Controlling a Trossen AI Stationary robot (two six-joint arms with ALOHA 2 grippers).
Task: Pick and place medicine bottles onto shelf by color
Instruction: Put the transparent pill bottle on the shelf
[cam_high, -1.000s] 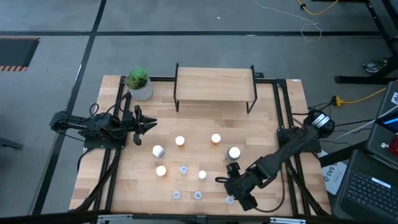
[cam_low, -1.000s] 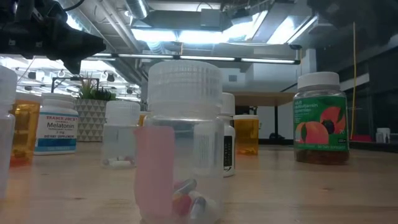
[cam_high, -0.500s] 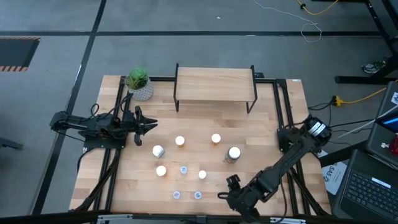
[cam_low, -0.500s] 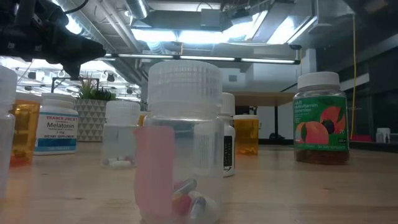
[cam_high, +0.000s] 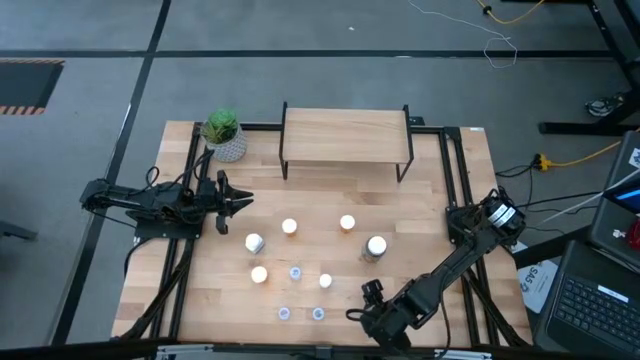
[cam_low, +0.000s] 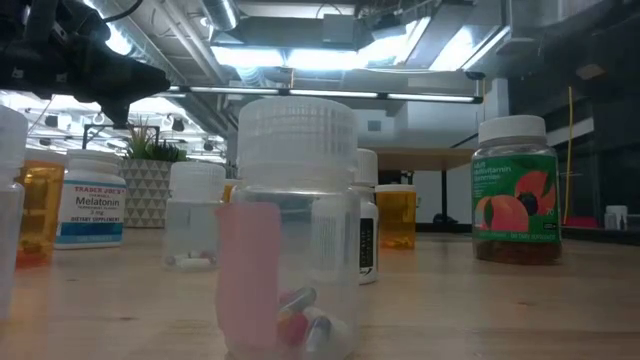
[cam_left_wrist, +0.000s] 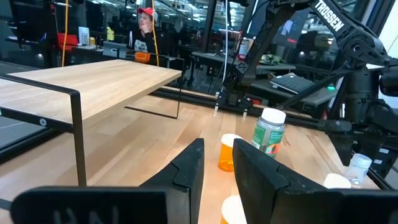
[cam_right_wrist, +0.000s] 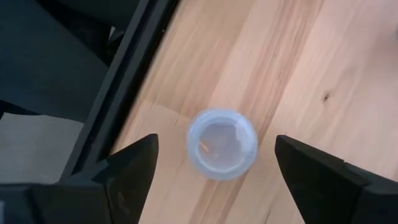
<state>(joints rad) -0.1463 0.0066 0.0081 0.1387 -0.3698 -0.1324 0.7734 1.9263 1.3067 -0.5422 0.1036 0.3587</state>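
Note:
Several medicine bottles stand upright on the tabletop in front of the shelf (cam_high: 346, 134). Among them are orange ones (cam_high: 347, 223), a white one (cam_high: 254, 242), the larger greenish one (cam_high: 376, 246) and tiny clear ones (cam_high: 296, 272). My right gripper (cam_high: 368, 308) hangs near the table's near edge. It is open, pointing down, with a finger on either side of a tiny clear bottle (cam_right_wrist: 222, 144), touching nothing. My left gripper (cam_high: 243, 200) waits at the table's left, open a little, pointing level toward the bottles (cam_left_wrist: 270, 130).
A green plant in a white pot (cam_high: 224, 134) stands at the far left corner beside the shelf. A black frame rail (cam_right_wrist: 115, 93) runs along the table edge close to my right gripper. Bare tabletop (cam_high: 430, 215) lies between the bottles and the right edge.
My right gripper has moved toward the table's near edge and slightly left. It has come over the tiny clear bottle, which showed beside it a second ago and is now hidden beneath it in the high view. The bottles have stayed put.

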